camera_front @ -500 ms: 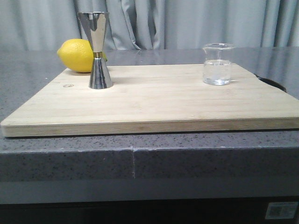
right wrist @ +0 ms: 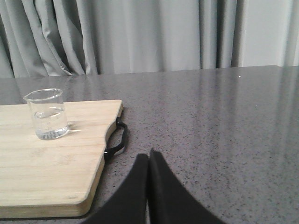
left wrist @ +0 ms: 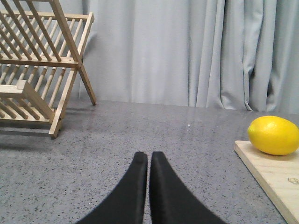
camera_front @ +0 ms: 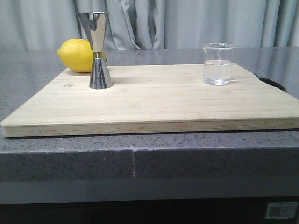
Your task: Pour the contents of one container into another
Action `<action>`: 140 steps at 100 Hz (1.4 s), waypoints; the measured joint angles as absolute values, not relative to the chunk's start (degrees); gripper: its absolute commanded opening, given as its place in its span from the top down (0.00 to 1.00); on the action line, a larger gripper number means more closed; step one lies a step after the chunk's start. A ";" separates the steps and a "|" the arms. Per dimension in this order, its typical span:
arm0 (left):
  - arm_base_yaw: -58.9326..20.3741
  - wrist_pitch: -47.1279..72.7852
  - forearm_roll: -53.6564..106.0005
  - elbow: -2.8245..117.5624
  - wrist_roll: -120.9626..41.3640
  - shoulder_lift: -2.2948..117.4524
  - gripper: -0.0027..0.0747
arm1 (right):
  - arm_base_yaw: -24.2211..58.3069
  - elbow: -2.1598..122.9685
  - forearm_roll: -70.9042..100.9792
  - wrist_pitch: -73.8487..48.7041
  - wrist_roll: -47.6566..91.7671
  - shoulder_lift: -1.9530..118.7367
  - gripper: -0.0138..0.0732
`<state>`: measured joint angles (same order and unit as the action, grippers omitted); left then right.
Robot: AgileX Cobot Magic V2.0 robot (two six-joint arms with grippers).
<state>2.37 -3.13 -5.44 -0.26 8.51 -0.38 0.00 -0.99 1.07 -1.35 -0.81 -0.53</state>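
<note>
On the cutting board (camera_front: 154,100), the beaker (camera_front: 217,64) was seen at three o'clock, liquid inside, the jigger (camera_front: 97,50) at nine. Nothing had been poured; both were untouched. Left gripper (left wrist: 149,157) and right gripper (right wrist: 148,159) jaws were pressed together, empty.

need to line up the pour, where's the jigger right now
In the front view the jigger stands upright on the cutting board's far left part, directly in front of the lemon, with the beaker across on the right.
</note>
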 measured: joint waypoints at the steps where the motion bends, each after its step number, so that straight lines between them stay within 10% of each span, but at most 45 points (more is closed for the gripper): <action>1: 2.37 -3.13 -5.44 -0.26 8.51 -0.38 0.99 | 0.00 -0.99 1.07 -1.35 -0.81 -0.53 0.92; 140: 2.37 -5.05 -3.51 -0.26 8.51 -0.38 0.99 | -0.12 -0.99 1.07 0.73 -0.81 -0.53 0.92</action>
<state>2.37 -5.05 -3.51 -0.26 8.51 -0.38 -0.12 -0.99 1.07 0.73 -0.81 -0.53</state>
